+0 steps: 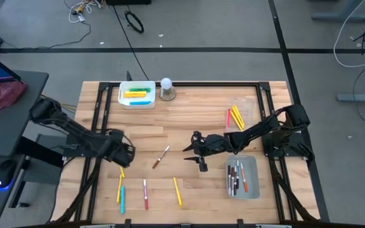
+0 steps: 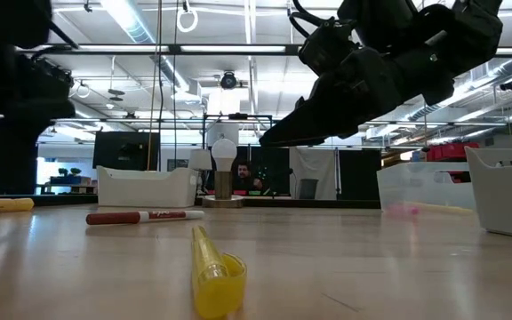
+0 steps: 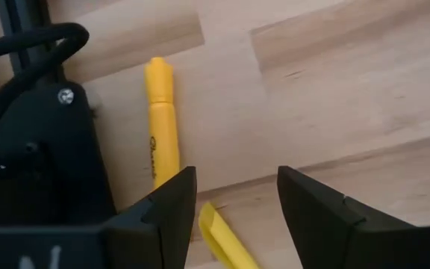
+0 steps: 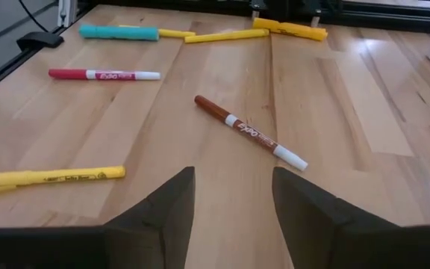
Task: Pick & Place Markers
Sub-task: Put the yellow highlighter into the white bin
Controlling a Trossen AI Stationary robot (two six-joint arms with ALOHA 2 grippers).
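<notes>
With both sets of fingers spread and empty, the right gripper (image 1: 196, 147) is holding still, clear of the brown marker (image 4: 249, 132), requiring descent and closure, while the left gripper (image 3: 234, 196) hangs over a yellow marker (image 3: 162, 122)

A: Bench (image 1: 189, 120): pale wood planks, smooth, faint satin sheen, grain visible.
B: Markers (image 4: 249, 133): smooth plastic, slightly glossy. Bins (image 1: 136, 102): white, grey and clear plastic, matt.
A: Left claw (image 3: 235, 200) and right claw (image 4: 231, 196): dark, matt fingers, look like plastic.

Yellow marker (image 3: 226, 243) partly behind left jaws
</notes>
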